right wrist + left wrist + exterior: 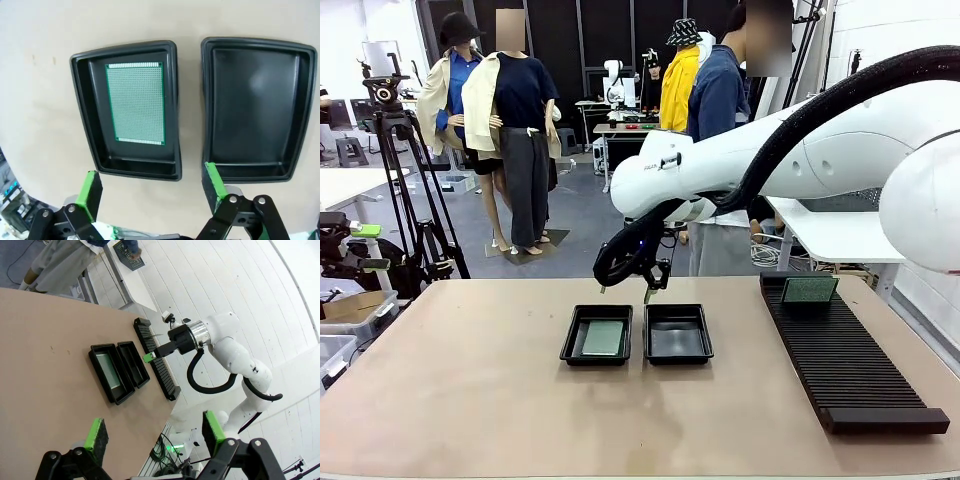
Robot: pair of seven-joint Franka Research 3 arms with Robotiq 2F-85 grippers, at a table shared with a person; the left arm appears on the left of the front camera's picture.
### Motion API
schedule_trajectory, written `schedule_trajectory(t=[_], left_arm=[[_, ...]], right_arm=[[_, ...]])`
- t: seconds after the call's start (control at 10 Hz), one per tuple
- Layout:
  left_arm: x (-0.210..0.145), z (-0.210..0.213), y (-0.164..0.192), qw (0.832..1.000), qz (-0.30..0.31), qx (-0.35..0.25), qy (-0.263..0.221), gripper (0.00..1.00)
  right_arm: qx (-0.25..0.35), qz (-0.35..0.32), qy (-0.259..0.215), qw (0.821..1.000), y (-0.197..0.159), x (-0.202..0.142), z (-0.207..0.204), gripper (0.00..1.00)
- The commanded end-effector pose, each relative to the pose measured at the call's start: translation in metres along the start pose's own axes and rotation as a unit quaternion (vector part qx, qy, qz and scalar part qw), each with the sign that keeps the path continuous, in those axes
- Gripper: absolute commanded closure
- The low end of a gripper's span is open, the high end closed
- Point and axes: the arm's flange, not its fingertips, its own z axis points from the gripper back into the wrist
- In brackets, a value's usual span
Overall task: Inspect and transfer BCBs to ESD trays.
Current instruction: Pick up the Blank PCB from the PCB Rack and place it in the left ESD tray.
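Right gripper (150,172), jaws apart and empty, hangs over two ESD trays (255,110); one holds a BCB (137,102). Left gripper (154,422) likewise apart.

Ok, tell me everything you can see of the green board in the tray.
The board is a thin green rectangle, covered in a fine grid of dots, with a pale strip along each short edge. It lies flat on the floor of the left tray, nearer one end, bare floor showing at the other. Only the tray touches it.
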Motion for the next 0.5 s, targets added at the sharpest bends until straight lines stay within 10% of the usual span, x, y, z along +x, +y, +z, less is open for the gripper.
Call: schedule_trajectory(t=[0.0, 0.4], left_arm=[[0.0006, 0.0011, -0.0017, 1.0, -0.001, 0.002, -0.001, 0.0], [0.0006, 0.0011, -0.0017, 1.0, -0.001, 0.002, -0.001, 0.0]], right_arm=[[0.008, -0.003, 0.0, 1.0, -0.0004, 0.0008, -0.0002, 0.0], [0.008, -0.003, 0.0, 1.0, -0.0004, 0.0008, -0.0002, 0.0]])
